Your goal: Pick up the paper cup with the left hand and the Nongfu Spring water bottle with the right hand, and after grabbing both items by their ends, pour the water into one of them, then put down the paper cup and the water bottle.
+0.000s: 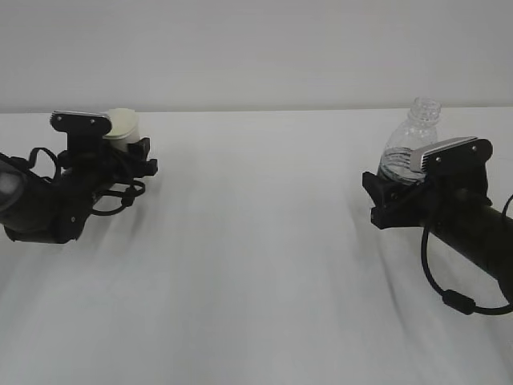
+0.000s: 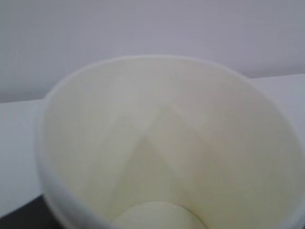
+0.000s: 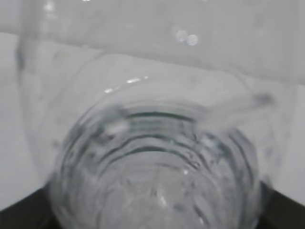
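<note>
The paper cup point(image 1: 124, 124) is cream-tinted and sits between the black fingers of my left gripper point(image 1: 135, 152), low over the table at the far left. It fills the left wrist view, where the paper cup point(image 2: 162, 143) shows an empty inside and a creased wall; the jaws are mostly hidden behind it. The Nongfu Spring water bottle point(image 1: 411, 138) is clear, ribbed and capless. It stands nearly upright in my right gripper point(image 1: 385, 192), neck above the silver plate. From the right wrist the jaws show on both sides of the bottle point(image 3: 157, 157). I cannot make out the water level.
A white tabletop point(image 1: 256, 265) spreads between the two arms, meeting a pale wall behind. A black cable loop point(image 1: 453, 301) hangs below the right arm.
</note>
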